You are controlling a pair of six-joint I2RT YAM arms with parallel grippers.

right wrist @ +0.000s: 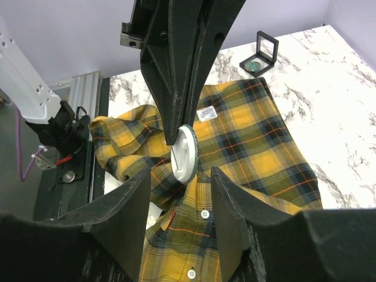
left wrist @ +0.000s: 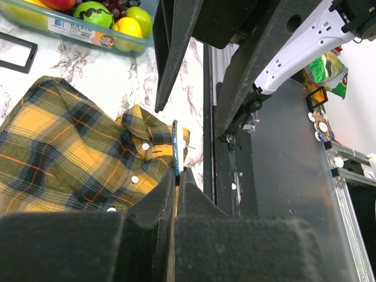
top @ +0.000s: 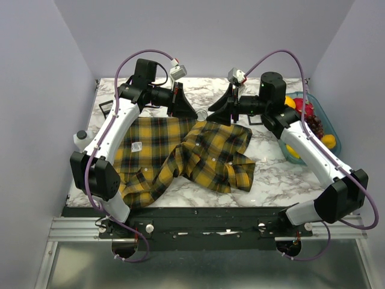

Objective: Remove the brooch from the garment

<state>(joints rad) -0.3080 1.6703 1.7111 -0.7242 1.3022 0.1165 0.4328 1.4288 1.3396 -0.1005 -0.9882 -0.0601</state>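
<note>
From above, the left gripper [top: 192, 113] is pinching the brooch [top: 201, 114] right at its tips. The right gripper [top: 216, 115] is hovering just across from it. The garment [top: 180, 153] is lying below both on the marble table [top: 271, 174], with a fruit tray [top: 334, 135] off behind the right gripper.

From the left wrist, its fingers [left wrist: 155, 205] are squeezing together on the brooch, seen edge-on between them. The garment is lying on the table well below it. The pin is not in the cloth.

From the right wrist, the right gripper is partly open and holding nothing, with the brooch just past its tips.

The brooch is looking small, hard, light and smooth, so it may slip. Gripping its flat faces seems best. The garment is soft and will likely stay on the table. The table is looking slick. The walls and the two arms are sitting close, so room is tight.
</note>
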